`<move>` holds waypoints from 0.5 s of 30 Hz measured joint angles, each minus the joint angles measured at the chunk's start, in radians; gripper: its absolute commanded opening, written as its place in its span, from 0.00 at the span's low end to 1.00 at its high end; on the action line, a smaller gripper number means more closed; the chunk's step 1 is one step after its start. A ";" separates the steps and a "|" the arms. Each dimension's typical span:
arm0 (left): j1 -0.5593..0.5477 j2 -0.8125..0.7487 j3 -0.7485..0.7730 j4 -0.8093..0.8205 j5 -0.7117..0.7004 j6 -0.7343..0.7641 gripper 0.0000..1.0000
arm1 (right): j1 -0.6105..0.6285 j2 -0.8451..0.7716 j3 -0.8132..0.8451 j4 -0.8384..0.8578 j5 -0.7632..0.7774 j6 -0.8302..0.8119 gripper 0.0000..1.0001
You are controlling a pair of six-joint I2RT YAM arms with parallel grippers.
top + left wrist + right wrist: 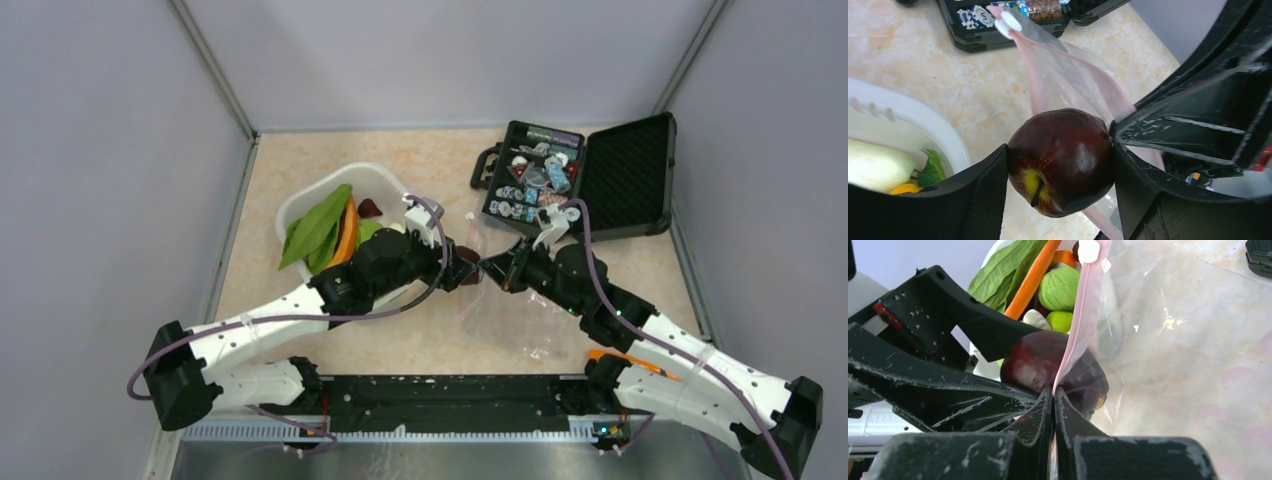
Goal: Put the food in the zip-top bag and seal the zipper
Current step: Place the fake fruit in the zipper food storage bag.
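My left gripper (pixel 466 270) is shut on a dark purple round piece of food (pixel 1063 160), held between both fingers right at the bag's mouth. My right gripper (pixel 1054 395) is shut on the pink zipper (pixel 1083 325), lifting that edge of the clear zip-top bag (pixel 510 320). The bag's white slider (pixel 1008 22) sits at the strip's far end. The round piece (pixel 1033 365) presses against the pink strip, partly behind the plastic. More food lies in the white tub (pixel 300 205): an orange carrot (pixel 1030 285), green leafy pieces (pixel 318 228), a green cabbage (pixel 1060 287) and a white radish (pixel 875 167).
An open black case (pixel 600 175) of small blue-and-white trinkets stands at the back right, close behind the bag. Grey walls enclose the table on three sides. The two arms meet at mid-table, their grippers almost touching.
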 measured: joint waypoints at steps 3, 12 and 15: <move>0.002 -0.014 -0.019 0.018 0.002 -0.022 0.39 | 0.000 0.016 -0.006 0.015 0.009 0.011 0.00; 0.011 0.036 -0.041 0.065 0.062 -0.080 0.35 | 0.000 0.023 -0.003 0.033 -0.009 0.013 0.00; 0.007 0.103 0.008 -0.012 0.011 -0.056 0.35 | 0.000 0.032 0.018 0.023 -0.028 0.012 0.00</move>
